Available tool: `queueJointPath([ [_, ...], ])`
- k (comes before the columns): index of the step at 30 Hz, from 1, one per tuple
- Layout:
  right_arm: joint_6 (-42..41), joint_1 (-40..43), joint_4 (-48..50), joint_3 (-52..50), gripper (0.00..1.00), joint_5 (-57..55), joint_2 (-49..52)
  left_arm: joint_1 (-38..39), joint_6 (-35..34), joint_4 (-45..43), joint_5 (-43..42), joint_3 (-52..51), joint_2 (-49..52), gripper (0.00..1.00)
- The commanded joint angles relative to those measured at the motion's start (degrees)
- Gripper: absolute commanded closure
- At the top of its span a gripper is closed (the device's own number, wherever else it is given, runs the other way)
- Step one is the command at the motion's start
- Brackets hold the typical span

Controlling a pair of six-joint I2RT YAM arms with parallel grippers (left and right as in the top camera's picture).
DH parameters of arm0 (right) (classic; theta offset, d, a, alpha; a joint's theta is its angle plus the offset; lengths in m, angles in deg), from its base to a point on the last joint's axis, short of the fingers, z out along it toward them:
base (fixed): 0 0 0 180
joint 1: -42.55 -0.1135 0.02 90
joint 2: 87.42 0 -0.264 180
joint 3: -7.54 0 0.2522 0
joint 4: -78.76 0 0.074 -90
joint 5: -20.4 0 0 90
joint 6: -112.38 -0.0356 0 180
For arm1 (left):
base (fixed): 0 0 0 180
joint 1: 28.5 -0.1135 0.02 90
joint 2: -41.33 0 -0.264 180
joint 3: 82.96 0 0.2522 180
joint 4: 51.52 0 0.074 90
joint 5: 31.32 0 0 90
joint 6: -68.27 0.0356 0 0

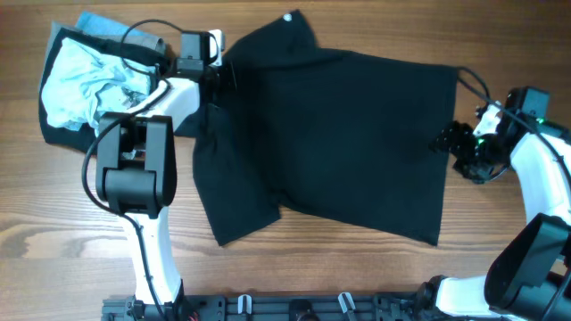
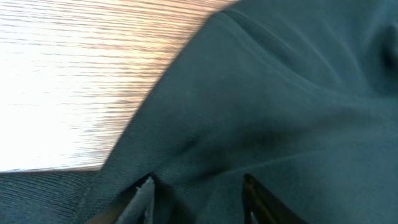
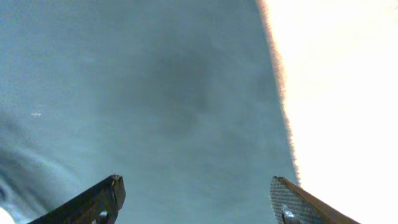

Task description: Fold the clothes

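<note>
Overhead shows black T-shirt [image 1: 339, 134] lying lengthwise left-right, hem rightward.

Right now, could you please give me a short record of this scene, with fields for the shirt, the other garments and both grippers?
shirt: black T-shirt spread across the middle of the wooden table, not yet a compact fold
other garments: pile of other garments, pale blue on top, far left of the table
left gripper: left gripper open, over the shirt's left edge
right gripper: right gripper open, over the shirt's right edge
</note>
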Motion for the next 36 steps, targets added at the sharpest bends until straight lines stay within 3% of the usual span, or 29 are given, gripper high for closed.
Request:
queueJointPath([
  [1, -5.3, -0.4, 3.2, -5.8, 0.20, -5.7, -0.8, 0.3, -1.9, 2.4, -1.1, -1.1, 2.7, 0.44],
  [6, -5.1, -0.4, 5.8, -11.5, 0.21, -7.6, -0.7, 0.5, -1.9, 4.4, -3.5, -1.1, -3.1, 0.29],
  [10, -5.5, -0.3, 4.3, -11.3, 0.23, -7.6, -1.1, 0.4, -1.0, 9.2, -3.5, -1.1, -11.2, 0.25],
  [16, -8.6, -0.2, 3.0, -11.3, 0.22, -2.8, -7.1, 0.4, -1.1, 25.9, -0.4, -1.1, -26.5, 0.23],
  [19, -9.5, -0.2, -0.3, -11.3, 0.20, -2.9, -10.5, 0.4, -1.1, 36.4, 4.1, -1.1, -32.4, 0.12],
  [22, -11.0, -0.2, -5.3, -11.4, 0.18, -2.9, -11.6, 0.1, -1.4, 47.6, 6.2, -1.1, -35.2, 0.14],
  [25, -11.1, -0.2, -9.4, -12.5, 0.18, -1.6, -11.3, -1.2, -1.6, 59.1, 6.2, -1.5, -35.1, 0.36],
  [26, -11.2, -0.2, -9.6, -13.5, 0.18, -0.9, -11.3, -1.7, -2.2, 60.8, 6.2, -2.1, -35.1, 0.37],
  [36, -18.9, -0.2, 0.0, -28.0, 0.18, -1.7, -11.3, -7.3, -5.6, 63.1, 5.5, -10.3, -35.1, 0.38],
])
